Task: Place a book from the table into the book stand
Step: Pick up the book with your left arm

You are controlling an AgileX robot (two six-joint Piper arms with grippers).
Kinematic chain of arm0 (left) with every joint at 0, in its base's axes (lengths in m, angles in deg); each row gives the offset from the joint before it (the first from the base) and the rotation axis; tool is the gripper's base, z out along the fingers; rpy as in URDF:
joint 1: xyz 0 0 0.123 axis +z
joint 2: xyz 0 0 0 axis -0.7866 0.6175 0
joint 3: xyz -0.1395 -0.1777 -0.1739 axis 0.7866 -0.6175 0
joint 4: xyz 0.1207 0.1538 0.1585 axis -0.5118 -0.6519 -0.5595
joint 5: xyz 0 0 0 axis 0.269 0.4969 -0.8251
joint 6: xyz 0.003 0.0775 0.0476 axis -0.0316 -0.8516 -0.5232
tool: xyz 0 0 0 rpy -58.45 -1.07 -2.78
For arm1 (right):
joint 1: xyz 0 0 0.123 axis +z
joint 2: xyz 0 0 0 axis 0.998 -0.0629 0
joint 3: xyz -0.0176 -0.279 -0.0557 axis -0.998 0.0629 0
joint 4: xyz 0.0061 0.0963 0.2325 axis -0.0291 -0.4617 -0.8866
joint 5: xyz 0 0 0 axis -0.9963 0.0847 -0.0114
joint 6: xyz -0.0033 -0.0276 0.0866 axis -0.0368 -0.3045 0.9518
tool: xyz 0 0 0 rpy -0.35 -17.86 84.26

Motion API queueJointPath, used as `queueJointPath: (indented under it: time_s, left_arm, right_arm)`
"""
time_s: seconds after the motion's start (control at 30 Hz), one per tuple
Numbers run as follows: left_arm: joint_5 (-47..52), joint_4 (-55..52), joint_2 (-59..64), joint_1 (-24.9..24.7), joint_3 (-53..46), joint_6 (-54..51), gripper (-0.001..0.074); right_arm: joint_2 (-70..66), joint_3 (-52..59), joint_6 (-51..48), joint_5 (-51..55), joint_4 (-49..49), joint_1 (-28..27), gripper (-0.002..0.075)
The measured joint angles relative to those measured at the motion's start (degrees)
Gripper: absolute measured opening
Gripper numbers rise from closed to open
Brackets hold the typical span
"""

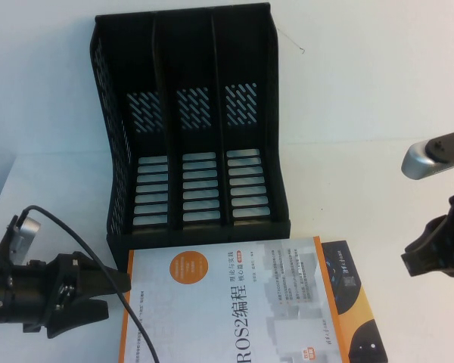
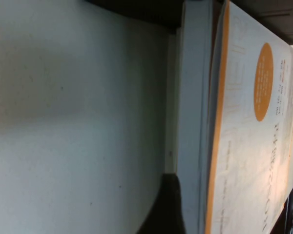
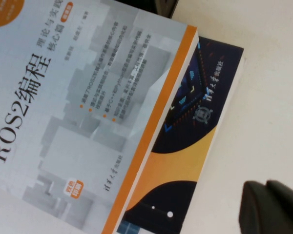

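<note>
The book [image 1: 234,318], white-grey with an orange circle and a black "ROS2" title, lies flat at the table's [image 1: 378,113] near edge, on top of a black book. The black book stand [image 1: 204,234] rises just behind it with all three slots empty. My left gripper [image 1: 113,295] is low at the book's left edge, open, its upper fingertip above that edge. The left wrist view looks along the book [image 2: 244,170] edge-on, with one dark finger [image 2: 168,204] beside its pages. My right gripper [image 1: 427,253] hovers right of the books, shut and holding nothing; its fingers [image 3: 273,209] show over bare table beside the book [image 3: 78,122].
The black book [image 1: 356,302] with orange shapes sticks out to the right from under the white one [image 3: 185,161]. A cable [image 1: 76,234] loops over the left arm. White table surrounds the stand on both sides.
</note>
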Motion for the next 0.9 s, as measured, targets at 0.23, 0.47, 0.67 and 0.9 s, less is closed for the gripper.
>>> queueJointPath:
  time_s: [0.23,0.47,0.67,0.9]
  left_arm:
    - [-1.2,0.0,2.8,-3.3,0.1,0.0,0.0598]
    - [-2.9,4.5,6.5,-7.5,0.1,-2.0,0.0598]
    - [-2.0,5.5,7.4,-7.5,0.1,-2.6,0.0525]
    - [-2.0,5.2,8.5,-7.5,0.2,-2.4,0.0340]
  right_arm:
    - [0.0,0.0,0.1,-0.6,-0.3,0.0,-0.0001]
    - [0.0,0.0,0.1,-1.1,-0.4,0.0,-0.0001]
    - [0.0,0.0,0.1,-1.4,-0.4,0.0,-0.0001]
    - [0.0,0.0,0.1,-1.6,-0.4,0.0,-0.0001]
